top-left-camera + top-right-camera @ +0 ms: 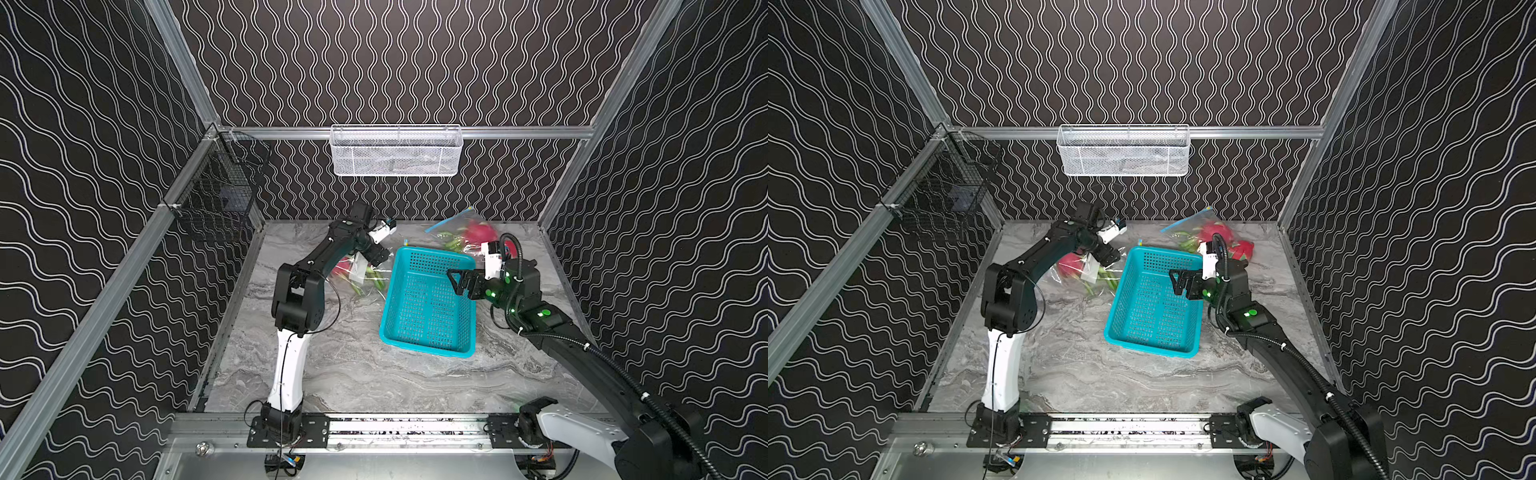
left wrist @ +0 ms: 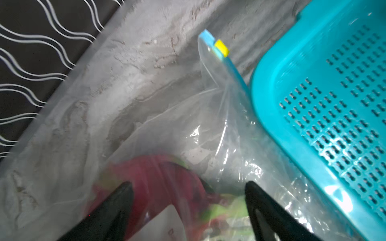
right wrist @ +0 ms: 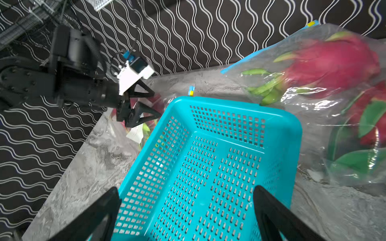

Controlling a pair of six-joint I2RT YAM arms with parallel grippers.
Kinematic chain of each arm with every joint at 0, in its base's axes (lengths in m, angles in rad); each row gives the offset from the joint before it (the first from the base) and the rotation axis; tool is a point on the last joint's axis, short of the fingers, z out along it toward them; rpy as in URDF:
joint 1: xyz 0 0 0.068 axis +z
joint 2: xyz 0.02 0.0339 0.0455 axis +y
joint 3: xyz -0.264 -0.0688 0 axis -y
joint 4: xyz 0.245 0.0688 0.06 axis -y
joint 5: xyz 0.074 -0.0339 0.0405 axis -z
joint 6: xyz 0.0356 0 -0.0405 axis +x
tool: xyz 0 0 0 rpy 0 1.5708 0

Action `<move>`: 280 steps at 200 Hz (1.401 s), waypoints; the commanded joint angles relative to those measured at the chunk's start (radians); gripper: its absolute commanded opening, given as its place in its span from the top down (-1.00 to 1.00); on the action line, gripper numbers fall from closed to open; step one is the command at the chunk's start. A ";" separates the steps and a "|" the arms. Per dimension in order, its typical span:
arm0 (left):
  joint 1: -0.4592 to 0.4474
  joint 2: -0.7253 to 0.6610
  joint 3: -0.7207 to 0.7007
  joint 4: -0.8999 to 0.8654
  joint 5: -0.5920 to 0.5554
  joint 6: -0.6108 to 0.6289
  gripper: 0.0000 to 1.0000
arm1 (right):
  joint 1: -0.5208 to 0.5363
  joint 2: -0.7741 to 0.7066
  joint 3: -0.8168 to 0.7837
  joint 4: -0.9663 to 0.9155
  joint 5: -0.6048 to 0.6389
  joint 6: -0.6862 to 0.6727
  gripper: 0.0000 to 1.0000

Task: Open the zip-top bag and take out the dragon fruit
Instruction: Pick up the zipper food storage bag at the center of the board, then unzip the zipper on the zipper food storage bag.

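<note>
Setting: Grey marbled tabletop (image 1: pixel 353 365) boxed in by black walls with white wavy lines; we see a teal basket (image 1: pixel 428 299) at mid-frame in both top views.
Left arm (image 1: pixel 297 291): rises from the lower-left base, folds at the elbow and reaches up-frame and rightward, wrist tipped down beside the basket's left wall.
Left gripper (image 2: pixel 188 183): jaws spread, astride the zip-top bag (image 2: pixel 208 129); we cannot tell whether the fingers touch the plastic.
Right arm (image 1: pixel 582 349): enters from the lower-right corner, forearm running up-frame and leftward.
Right gripper (image 1: pixel 456 282): jaws wide apart, holding nothing, hovering over the basket's right rim.
Writing: a white label (image 2: pixel 167 223) shows inside the bag; its print is too blurred for us to read.
Zip-top bag: lies just left of the basket; its blue zip edge runs along the basket's left wall, the yellow slider (image 2: pixel 221 47) by the basket's upper-left corner.
Dragon fruit (image 2: pixel 158 177): inside that bag, between the left fingers; blurred, pink body leftward, green tips toward the basket, long axis roughly left-right.
Second bag (image 1: pixel 457 235): upper right of the basket, holding pink fruit and green pods (image 3: pixel 265 87).
</note>
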 commanded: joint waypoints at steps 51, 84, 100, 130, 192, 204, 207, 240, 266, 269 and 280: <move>-0.004 0.058 0.006 -0.054 0.055 0.086 0.54 | 0.029 0.021 0.049 -0.064 0.013 -0.014 -0.91; 0.003 -0.027 -0.051 -0.089 0.016 0.145 1.00 | 0.047 0.021 0.073 -0.098 0.022 -0.017 -0.87; 0.009 -0.160 -0.195 -0.001 -0.020 0.179 1.00 | 0.054 0.023 0.078 -0.096 0.027 -0.016 -0.88; 0.062 -0.361 -0.333 -0.006 -0.017 0.193 1.00 | 0.086 0.054 0.108 -0.088 0.005 -0.014 -0.87; 0.175 -0.607 -0.463 -0.171 0.111 0.232 1.00 | 0.197 0.090 0.127 0.004 -0.039 -0.025 -0.87; 0.177 -0.637 -0.461 -0.225 0.157 0.232 1.00 | 0.224 0.094 0.113 0.052 -0.061 -0.027 -0.89; 0.177 -0.645 -0.459 -0.237 0.167 0.230 1.00 | 0.230 0.096 0.110 0.062 -0.066 -0.024 -0.89; 0.177 -0.729 -0.449 -0.268 0.223 0.164 1.00 | 0.305 0.143 0.105 0.174 -0.098 0.045 -0.91; 0.177 -0.783 -0.460 -0.268 0.273 0.099 1.00 | 0.382 0.195 0.146 0.193 -0.069 0.122 -0.92; 0.177 -0.787 -0.462 -0.271 0.282 0.093 1.00 | 0.387 0.200 0.152 0.192 -0.070 0.130 -0.92; 0.177 -0.807 -0.476 -0.280 0.320 0.068 1.00 | 0.416 0.217 0.165 0.207 -0.075 0.170 -0.94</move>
